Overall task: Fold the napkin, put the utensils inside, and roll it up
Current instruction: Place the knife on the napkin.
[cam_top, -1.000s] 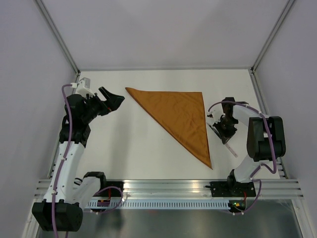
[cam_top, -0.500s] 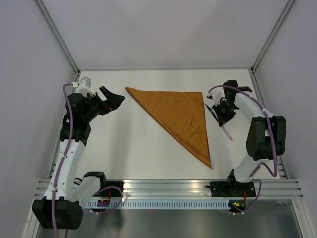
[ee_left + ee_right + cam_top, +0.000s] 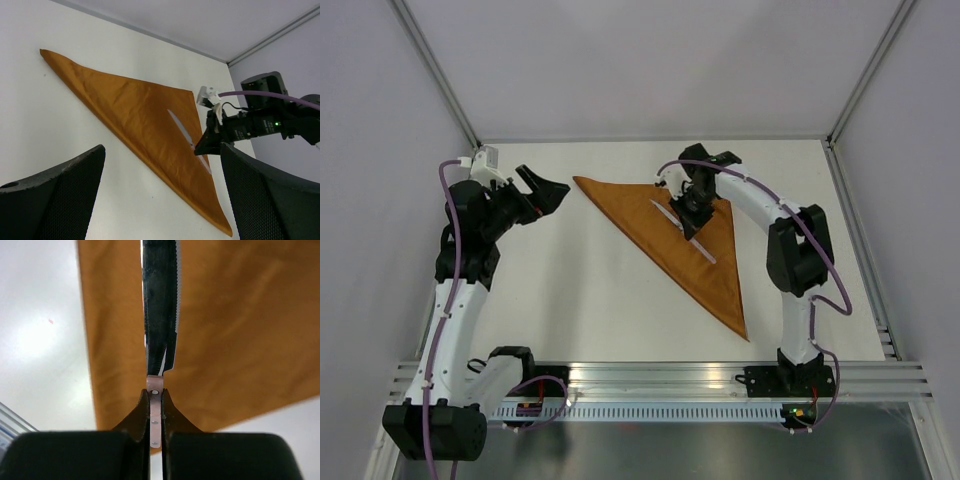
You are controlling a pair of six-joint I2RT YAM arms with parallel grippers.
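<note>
presently the placing of the utensil is judged to be the step in hand: the napkin [image 3: 715, 290] is already folded into a triangle and lies flat on the tabletop [image 3: 570, 300], towards the far middle, with its long edge running from a far-left corner down to a near-right tip. the knife [image 3: 706, 252] is pinched by its pale handle between the right fingers [image 3: 132, 417], which are pressed tight on it, and it is held over the middle of the cloth, roughly along that long edge; whether it already touches the fabric cannot be told. the left fingers [image 3: 65, 195] are spread wide with nothing held in them, and are poised high above the table, apart from the napkin. the next move is expected to call for the knife to be lowered flat and released, and for the right arm [image 3: 760, 205] to be drawn back, since the cloth's far-right corner is crossed by that arm and rolling would be blocked by it. the thin cloth could be dragged or creased if the fingers are lifted carelessly. otherwise only the pale walls [image 3: 380, 150] and the metal rail [image 3: 660, 378] at the near edge are seen, well apart from the work.
</note>
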